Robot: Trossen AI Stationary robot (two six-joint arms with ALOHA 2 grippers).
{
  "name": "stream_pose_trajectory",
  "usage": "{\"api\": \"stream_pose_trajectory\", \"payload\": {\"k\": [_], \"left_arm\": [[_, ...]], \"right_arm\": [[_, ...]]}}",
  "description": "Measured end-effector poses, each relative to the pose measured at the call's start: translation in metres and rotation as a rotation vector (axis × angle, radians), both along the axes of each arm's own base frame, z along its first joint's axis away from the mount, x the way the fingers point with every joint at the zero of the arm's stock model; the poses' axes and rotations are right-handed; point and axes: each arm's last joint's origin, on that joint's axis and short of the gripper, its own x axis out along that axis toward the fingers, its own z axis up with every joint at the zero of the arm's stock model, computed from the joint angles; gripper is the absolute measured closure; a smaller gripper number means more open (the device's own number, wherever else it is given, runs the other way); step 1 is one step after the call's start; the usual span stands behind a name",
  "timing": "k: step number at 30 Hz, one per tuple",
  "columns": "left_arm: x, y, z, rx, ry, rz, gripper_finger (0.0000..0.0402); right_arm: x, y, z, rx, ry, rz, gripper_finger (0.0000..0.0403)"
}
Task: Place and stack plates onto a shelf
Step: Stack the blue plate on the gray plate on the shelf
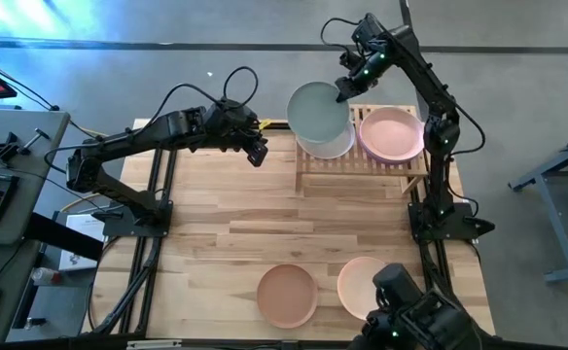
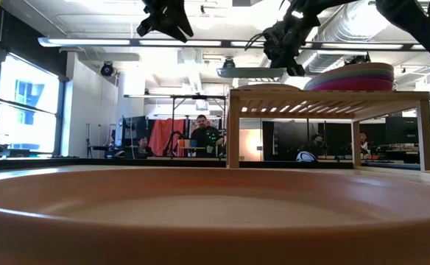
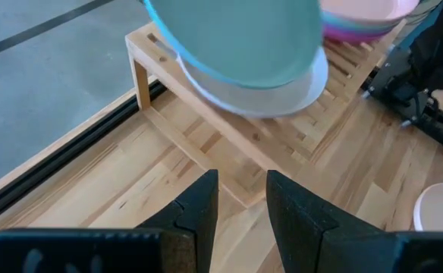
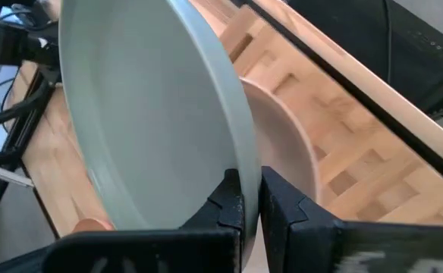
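- I saw the left tool hovering over the table just left of the shelf, fingers parted and holding nothing.
- My right tool was clamped on the rim of the mint green plate, held tilted above a pale plate lying on the shelf's left half.
- A stack topped by the pale pink plate occupied the shelf's right half.
- Two plates, terracotta and peach, lay on the table's near edge.
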Motion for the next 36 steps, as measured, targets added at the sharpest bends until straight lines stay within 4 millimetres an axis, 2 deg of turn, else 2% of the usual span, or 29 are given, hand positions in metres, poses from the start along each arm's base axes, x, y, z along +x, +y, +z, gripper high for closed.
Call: {"api": "stream_pose_trajectory", "payload": {"k": [7,11,15,25,36], "left_arm": [[0.000,0.000,-0.001,-0.001,0.003,0.000,0.0298],[0.000,0.000,-0.001,-0.001,0.004,0.000,0.0298],[0.000,0.000,-0.001,-0.001,0.004,0.000,0.0298],[0.001,0.000,0.000,0.005,-0.002,0.004,0.0298],[0.001,0.000,0.000,0.005,-0.002,0.005,0.0298]], "right_arm": [[-0.002,0.021,0.017,-0.092,0.045,0.010,0.0402],[-0.012,0.034,0.014,-0.067,0.060,0.036,0.0402],[-0.022,0.043,0.003,-0.030,0.092,0.054,0.0402],[-0.023,0.032,-0.012,-0.052,0.060,-0.013,0.0402],[-0.020,0.032,-0.014,-0.076,0.106,-0.042,0.0401]]}}
